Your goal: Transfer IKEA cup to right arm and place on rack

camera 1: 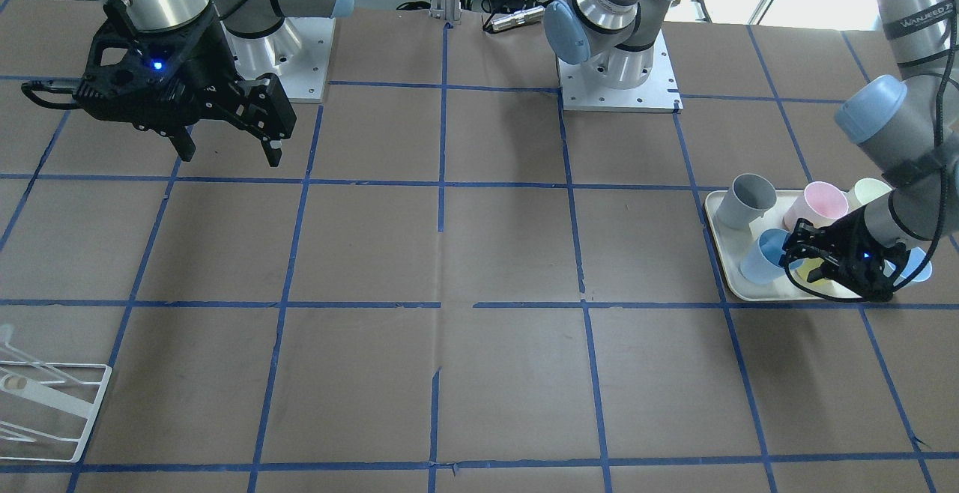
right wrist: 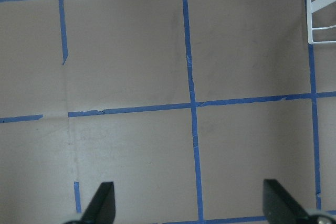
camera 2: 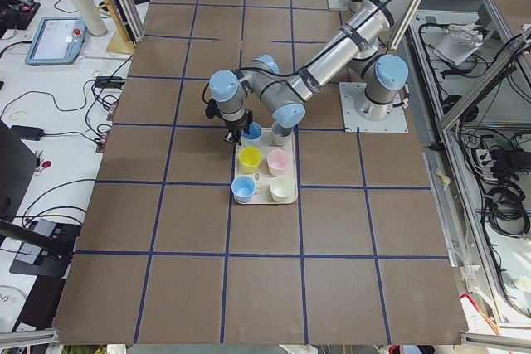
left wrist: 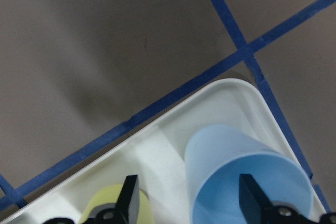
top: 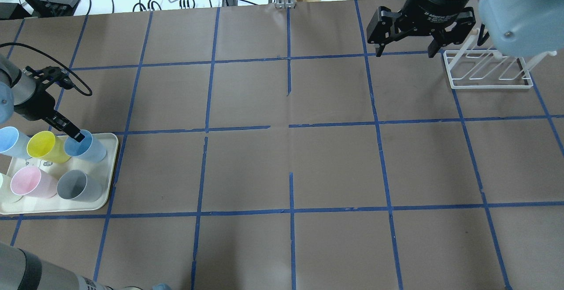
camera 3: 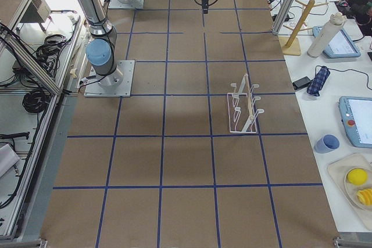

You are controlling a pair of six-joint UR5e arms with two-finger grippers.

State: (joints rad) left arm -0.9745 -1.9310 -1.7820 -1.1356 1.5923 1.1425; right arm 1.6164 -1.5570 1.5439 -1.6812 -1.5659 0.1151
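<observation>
The IKEA cup, a pale light-blue tumbler, lies tilted in the far right corner of the cream tray; it also shows in the left wrist view and the front view. My left gripper is open at the cup's mouth. In the left wrist view one finger is at the cup's opening and the other beside the yellow cup. My right gripper is open and empty, high above the table next to the white wire rack, which also shows in the right wrist view.
The tray also holds a second light-blue cup, a yellow cup, a pink cup, a grey cup and a cream cup at the view's edge. Blue tape lines grid the brown table.
</observation>
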